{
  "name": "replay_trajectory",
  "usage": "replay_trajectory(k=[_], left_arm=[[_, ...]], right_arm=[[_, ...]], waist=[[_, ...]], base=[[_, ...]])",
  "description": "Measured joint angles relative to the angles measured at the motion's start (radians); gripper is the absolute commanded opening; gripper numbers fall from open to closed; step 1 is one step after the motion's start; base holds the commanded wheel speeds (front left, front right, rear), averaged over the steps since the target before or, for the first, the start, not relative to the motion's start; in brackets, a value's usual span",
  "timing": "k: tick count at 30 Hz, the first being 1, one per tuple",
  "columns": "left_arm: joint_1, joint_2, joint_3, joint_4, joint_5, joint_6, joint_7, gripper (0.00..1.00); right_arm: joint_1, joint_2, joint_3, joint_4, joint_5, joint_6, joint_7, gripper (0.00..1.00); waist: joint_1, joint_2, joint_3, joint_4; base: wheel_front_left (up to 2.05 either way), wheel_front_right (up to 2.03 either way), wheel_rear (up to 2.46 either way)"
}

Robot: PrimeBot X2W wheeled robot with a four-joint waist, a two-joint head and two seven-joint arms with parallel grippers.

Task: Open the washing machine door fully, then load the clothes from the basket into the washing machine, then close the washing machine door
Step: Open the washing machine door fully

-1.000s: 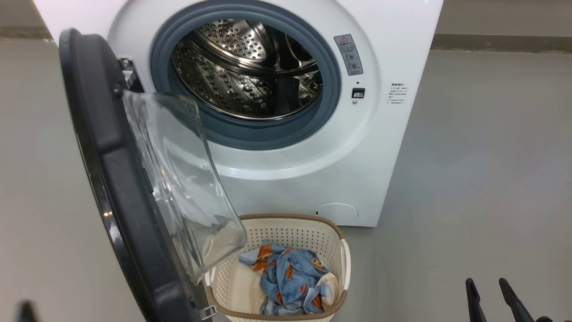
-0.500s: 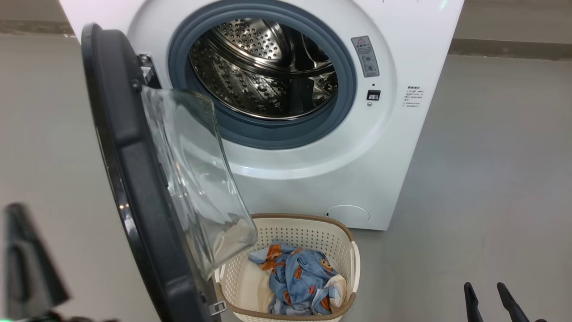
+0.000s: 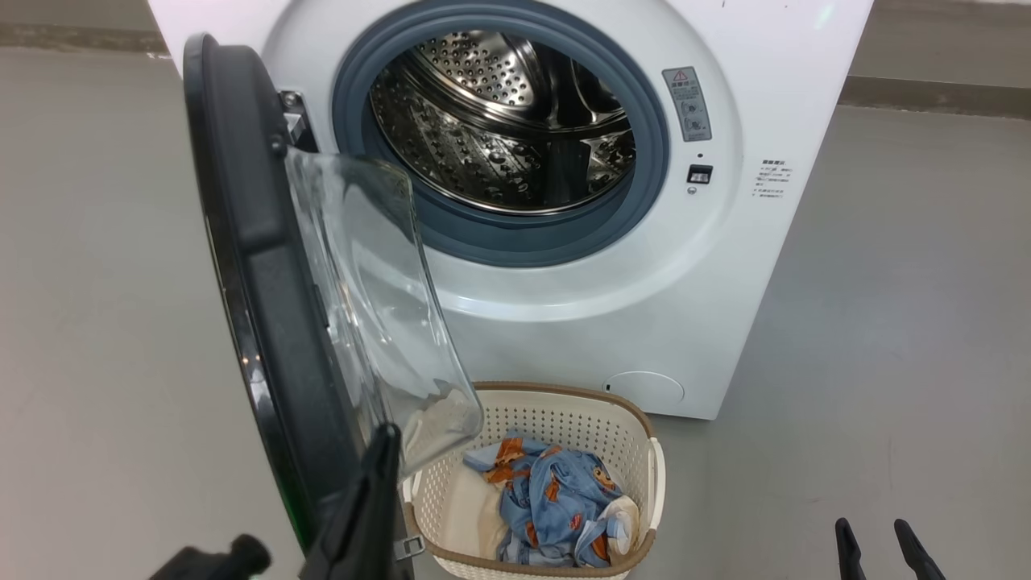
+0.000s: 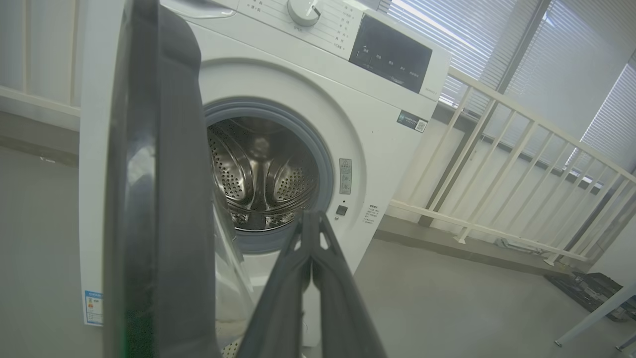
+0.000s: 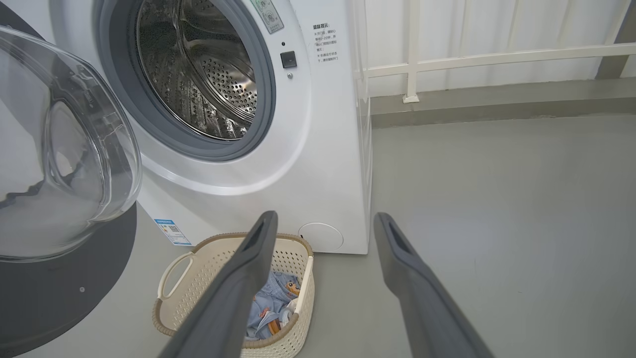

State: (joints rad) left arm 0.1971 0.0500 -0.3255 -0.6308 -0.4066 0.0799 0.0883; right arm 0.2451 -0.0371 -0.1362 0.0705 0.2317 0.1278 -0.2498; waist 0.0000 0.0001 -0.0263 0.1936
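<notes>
Machine (image 3: 725, 266): white front-loader standing on a grey floor (image 3: 886, 322), with its grey seal (image 3: 499, 242) and perforated steel drum (image 3: 499, 129) exposed. Door (image 3: 250, 242): hinged at the machine's left and swung out towards the robot, so the head view sees it nearly edge-on. Its glass bowl (image 3: 378, 306) faces right and, in the head view, overlaps the left end of the basket. Basket (image 3: 564, 400): cream with a brown rim, upright on the floor just in front of the machine's lower front panel. Clothes (image 3: 556, 507): all inside the basket. The blue fabric with orange figures is bunched towards the right side, a cream piece lies flat to its left and a white piece sits against the right wall. Left gripper (image 3: 389, 439): fingers pressed together with nothing between them, rising at the lower edge of the door just beside the bottom of the bowl; contact with the door cannot be confirmed. Right gripper (image 3: 871, 528): fingers spread wide and holding nothing, low at the right over the floor, well apart from the basket and the machine.
</notes>
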Motion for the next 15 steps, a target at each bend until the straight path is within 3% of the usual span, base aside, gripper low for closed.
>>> replay_trajectory(k=[15], left_arm=[[0.015,0.003,-0.045,0.178,-0.07,0.077,0.064,0.0]], right_arm=[[0.0,0.0,0.002,0.001,0.009,0.0,0.0,1.0]], waist=[[0.0,0.0,0.011,0.03]], base=[[0.0,0.0,0.0]])
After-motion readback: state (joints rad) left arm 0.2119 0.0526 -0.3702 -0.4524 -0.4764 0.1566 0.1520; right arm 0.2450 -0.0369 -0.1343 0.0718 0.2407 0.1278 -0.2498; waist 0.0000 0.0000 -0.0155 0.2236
